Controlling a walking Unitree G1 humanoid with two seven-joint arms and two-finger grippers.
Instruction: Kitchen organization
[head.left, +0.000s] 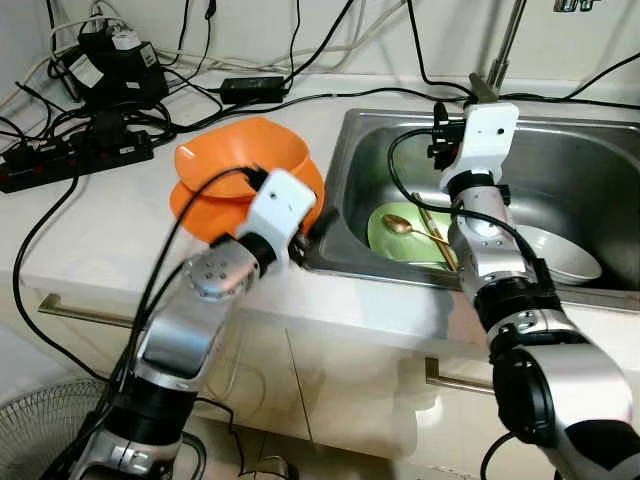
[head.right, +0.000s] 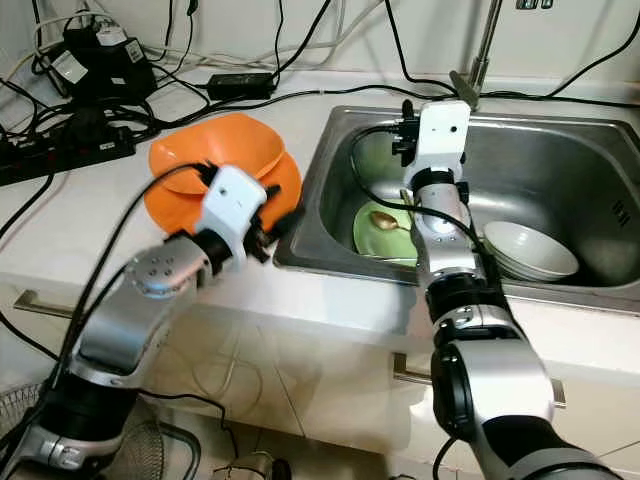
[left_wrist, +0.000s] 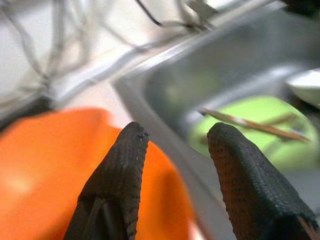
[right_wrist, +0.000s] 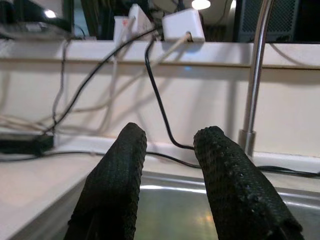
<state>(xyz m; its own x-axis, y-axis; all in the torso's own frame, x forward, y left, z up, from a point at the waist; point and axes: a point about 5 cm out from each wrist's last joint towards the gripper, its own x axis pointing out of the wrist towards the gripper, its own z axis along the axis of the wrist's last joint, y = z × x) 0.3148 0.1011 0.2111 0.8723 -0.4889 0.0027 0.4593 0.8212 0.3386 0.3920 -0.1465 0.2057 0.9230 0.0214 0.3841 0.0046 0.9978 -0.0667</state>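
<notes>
An orange bowl (head.left: 245, 160), stacked on an orange plate, on the white counter (head.left: 110, 225), just at the left rim of the steel sink (head.left: 560, 170). From the sink centre, at about 9 o'clock. Left gripper (left_wrist: 175, 145) hovering over the sink's left rim, beside the orange dishes at their 3 o'clock side; fingers (left_wrist: 122, 165) apart, nothing between them. In the left wrist view, the orange surface behind one finger, the green plate behind the other.

Inside the sink: a green plate (head.left: 392, 235) at about 7 o'clock of the basin, with a gold spoon (head.left: 400, 225) and a pair of chopsticks (head.left: 432, 228) lying on it. A white bowl (head.left: 565, 255) at about 5 o'clock, just beside the plate.

Right gripper (right_wrist: 167, 150) raised above the sink, pointing to the back wall and the faucet (right_wrist: 255, 75); fingers (right_wrist: 120, 175) apart, holding nothing.

At 10 o'clock on the counter, a black power strip (head.left: 70, 160) and many tangled cables (head.left: 120, 90). At the lower left corner, on the floor, part of a fan (head.left: 45, 430).
</notes>
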